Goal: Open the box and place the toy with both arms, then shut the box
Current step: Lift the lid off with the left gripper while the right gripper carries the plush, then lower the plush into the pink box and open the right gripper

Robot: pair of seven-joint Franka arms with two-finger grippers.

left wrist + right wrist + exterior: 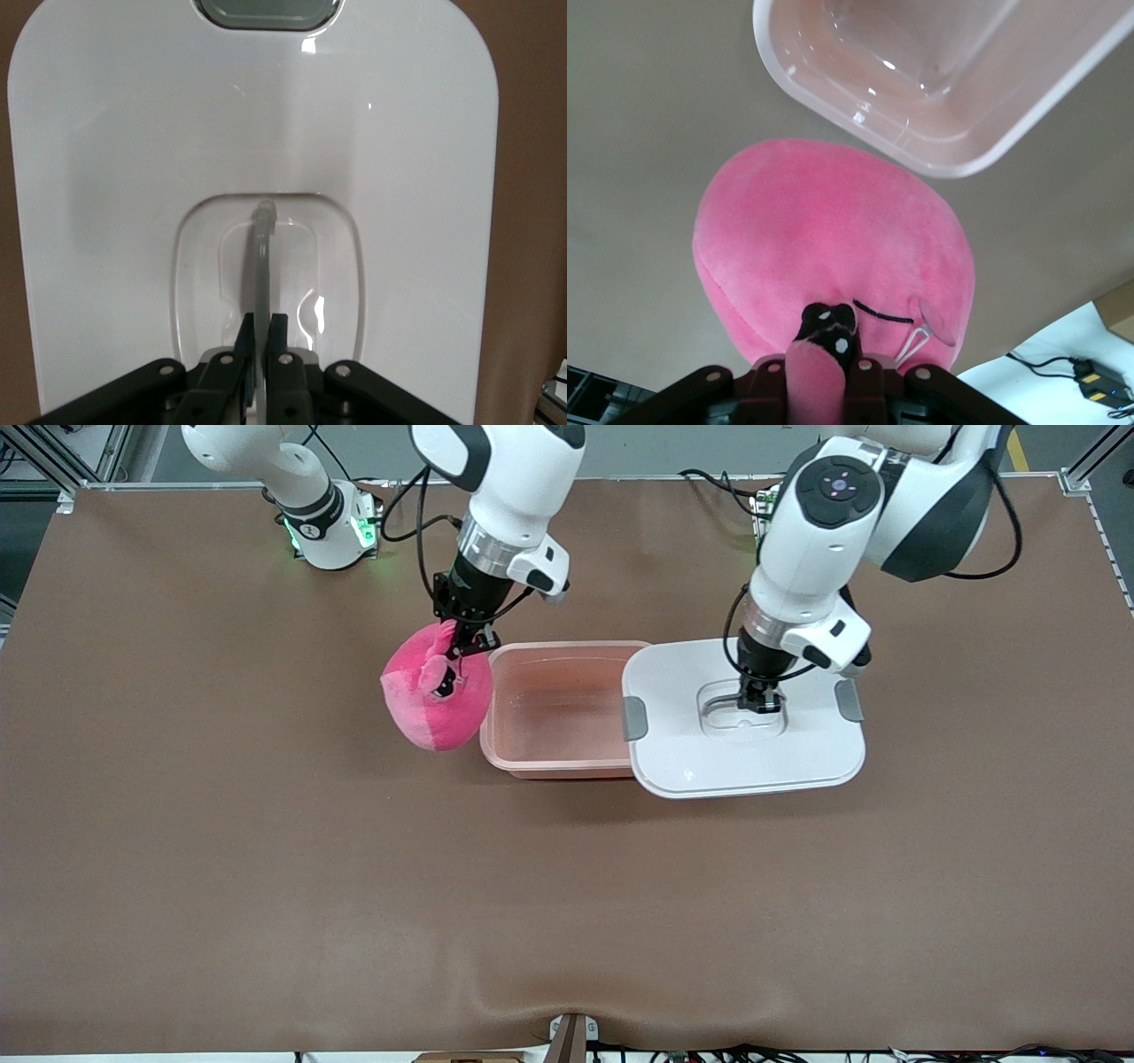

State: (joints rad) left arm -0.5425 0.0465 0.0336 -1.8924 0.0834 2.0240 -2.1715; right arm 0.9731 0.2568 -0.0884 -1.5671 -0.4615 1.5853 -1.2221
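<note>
The open pale pink tub (560, 763) stands mid-table, with nothing in it. My right gripper (456, 657) is shut on a dark-spotted part of the hot-pink plush toy (434, 704), which hangs over the table just beside the tub's end toward the right arm. In the right wrist view the toy (833, 230) fills the middle, my right gripper (824, 354) pinches its top, and the tub's corner (859, 133) lies next to it. My left gripper (760, 701) is shut on the clear handle (261, 257) of the white lid (744, 766), which overlaps the tub's end toward the left arm.
Grey clips (634, 718) sit on the lid's short edges; one also shows in the left wrist view (266, 11). The right arm's base (328, 531) stands at the table's back edge. Brown tabletop (266, 868) spreads widely nearer the front camera.
</note>
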